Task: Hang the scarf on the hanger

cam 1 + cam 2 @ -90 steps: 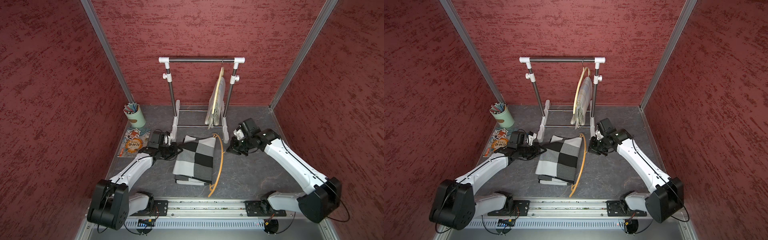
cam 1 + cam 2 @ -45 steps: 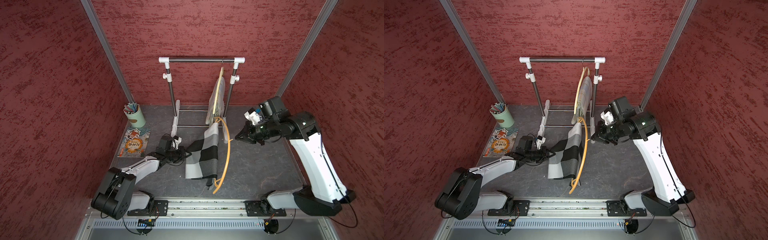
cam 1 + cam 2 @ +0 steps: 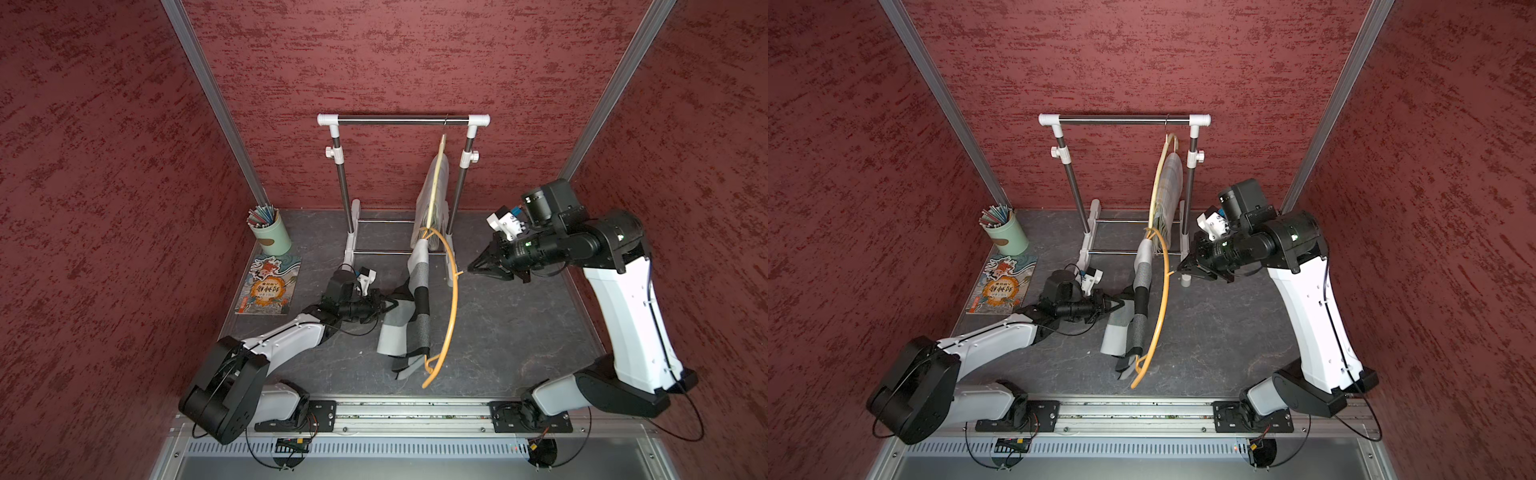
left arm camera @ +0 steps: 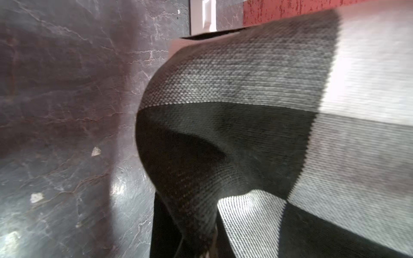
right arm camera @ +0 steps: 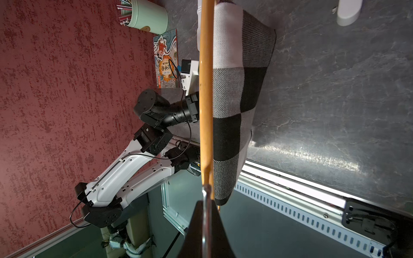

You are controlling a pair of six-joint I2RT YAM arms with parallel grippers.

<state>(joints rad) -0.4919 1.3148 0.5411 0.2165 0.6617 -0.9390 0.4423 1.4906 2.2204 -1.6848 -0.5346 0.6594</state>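
Your left gripper is pressed together on an edge of the scarf, which drapes over the hanger just beside it. Ease that edge out gently so the cloth hangs evenly. Your right gripper pinches the hanger's hook: hold it level. A cup and book lie beyond the left gripper. The rack stands behind both, near the hanger's far end.
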